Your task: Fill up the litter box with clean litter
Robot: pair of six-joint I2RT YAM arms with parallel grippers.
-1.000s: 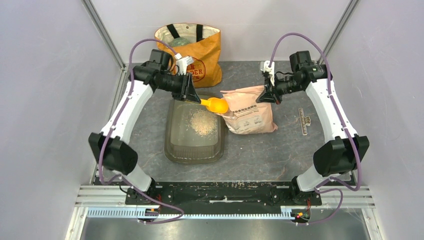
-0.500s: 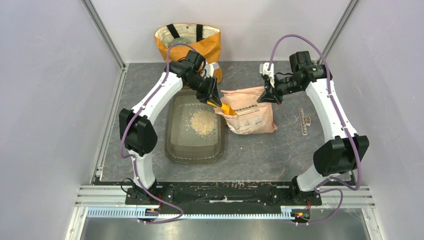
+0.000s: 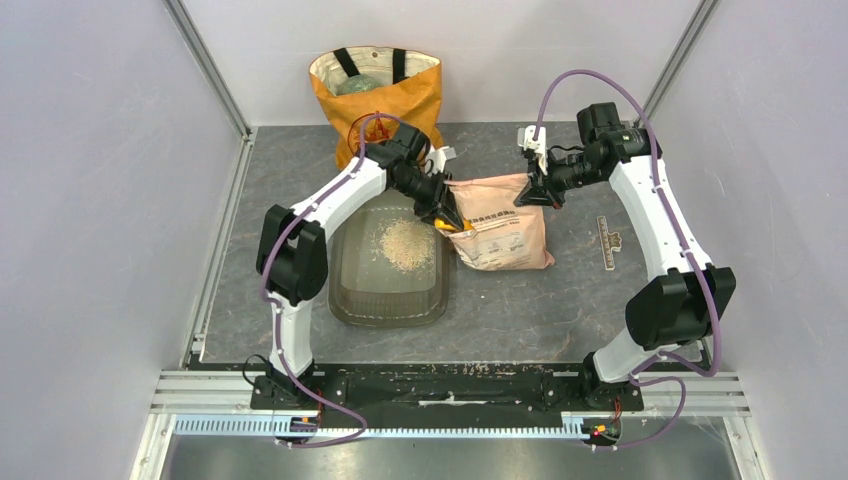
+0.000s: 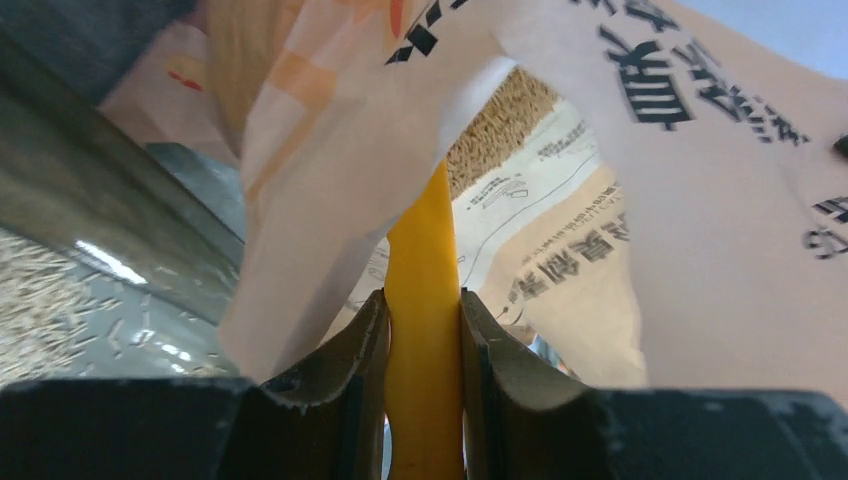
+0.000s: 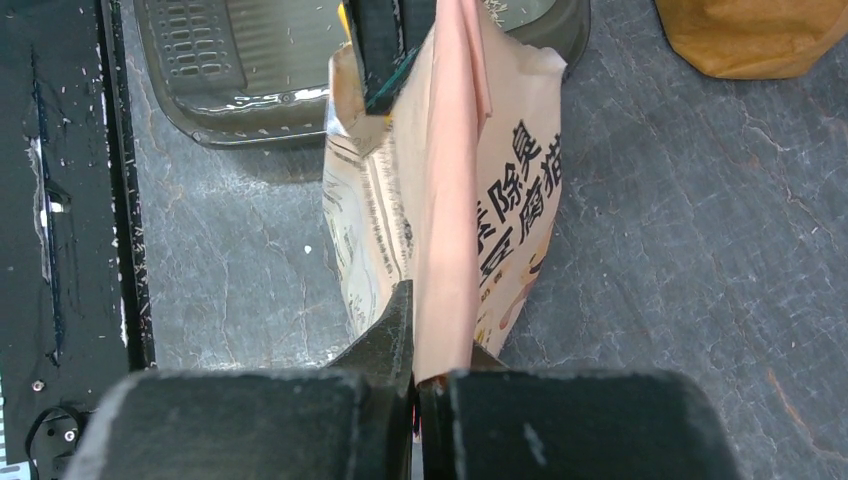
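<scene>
The smoky grey-olive litter box [image 3: 350, 290] lies left of centre with a small heap of beige clean litter [image 3: 404, 243] in its far half. It also shows in the right wrist view [image 5: 240, 100]. My left gripper [image 3: 446, 216] is shut on the handle of an orange scoop [image 4: 424, 330], whose bowl reaches into the open mouth of the pinkish-tan litter bag [image 3: 505, 230] and is hidden there. Litter shows inside the bag [image 4: 500, 130]. My right gripper [image 3: 528, 192] is shut on the bag's top edge [image 5: 445, 250] and holds it up.
An orange tote bag [image 3: 385, 95] stands at the back, behind the litter box. A small flat tan strip [image 3: 608, 242] lies on the grey mat right of the litter bag. Enclosure walls stand on both sides.
My left gripper has carried the scoop from over the litter box's far edge to the right and into the mouth of the litter bag. The right arm has held still.
</scene>
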